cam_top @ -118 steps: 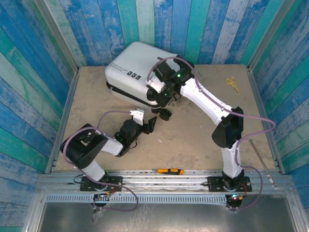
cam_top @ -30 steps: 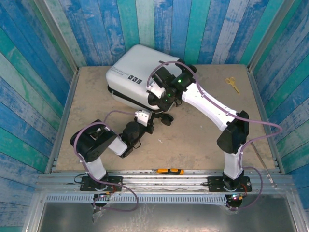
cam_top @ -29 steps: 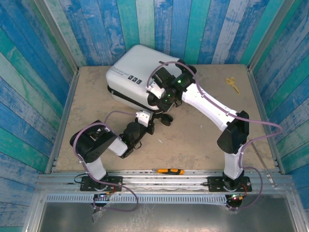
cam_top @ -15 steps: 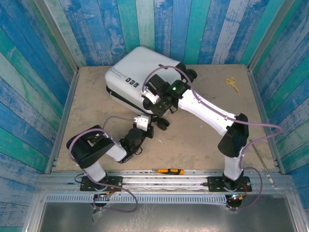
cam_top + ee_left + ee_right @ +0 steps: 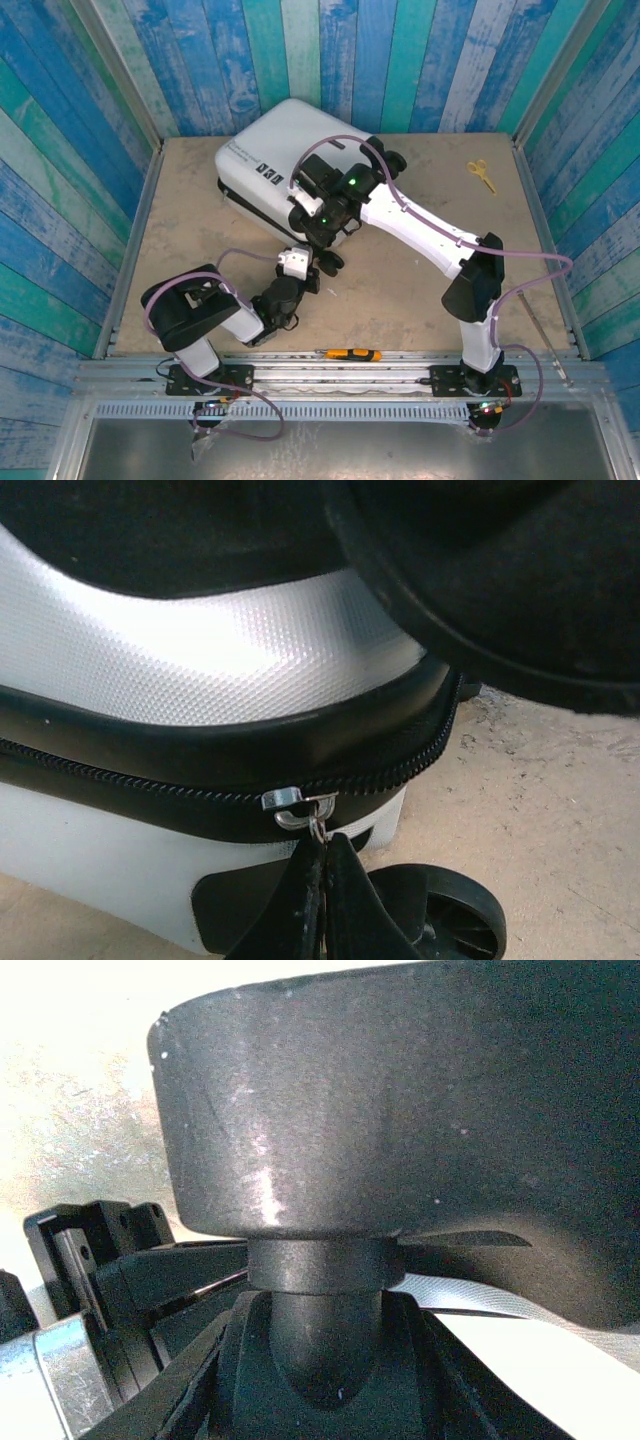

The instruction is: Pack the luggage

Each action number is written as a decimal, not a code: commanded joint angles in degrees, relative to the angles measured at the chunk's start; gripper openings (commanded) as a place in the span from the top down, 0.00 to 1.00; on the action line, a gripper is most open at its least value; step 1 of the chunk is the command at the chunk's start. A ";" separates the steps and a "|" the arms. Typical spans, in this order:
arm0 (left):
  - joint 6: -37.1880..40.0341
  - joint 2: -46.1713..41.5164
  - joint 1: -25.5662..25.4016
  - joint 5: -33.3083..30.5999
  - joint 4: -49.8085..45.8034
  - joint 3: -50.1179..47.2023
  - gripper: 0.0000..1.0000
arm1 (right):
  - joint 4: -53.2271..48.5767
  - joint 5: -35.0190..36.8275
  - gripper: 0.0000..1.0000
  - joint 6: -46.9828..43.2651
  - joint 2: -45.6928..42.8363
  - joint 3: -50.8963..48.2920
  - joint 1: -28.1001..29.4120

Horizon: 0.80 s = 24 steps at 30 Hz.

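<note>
White hard-shell luggage (image 5: 270, 140) lies flat and askew at the far side of the tabletop (image 5: 420, 270), shell halves together, black zipper trim (image 5: 150, 775) ringing its side, black wheels (image 5: 331, 262) at its right-hand end.

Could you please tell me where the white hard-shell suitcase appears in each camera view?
Top external: white hard-shell suitcase, back centre-left of the table.
Left wrist: its textured shell, upper left, above the black zipper.
Right wrist: white sliver, lower right, under a black wheel.
Shared landmark: its black wheels.
</note>
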 commanded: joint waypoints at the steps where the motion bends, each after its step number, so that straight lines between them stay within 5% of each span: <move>1: 4.03 -1.12 -4.40 8.67 8.50 0.35 1.00 | 14.16 -11.81 1.00 2.23 -0.84 5.19 3.56; 7: 6.97 1.75 -7.48 6.09 8.33 -0.50 1.00 | 14.75 -14.37 1.00 1.71 0.24 5.97 3.50; 13: 10.33 6.06 -13.32 -4.15 -1.69 8.71 1.00 | 14.75 -19.16 1.00 2.30 2.47 6.85 3.91; 24: 4.48 16.38 -17.67 -18.89 3.76 19.76 1.00 | 19.49 -20.74 1.00 4.90 4.24 6.28 8.22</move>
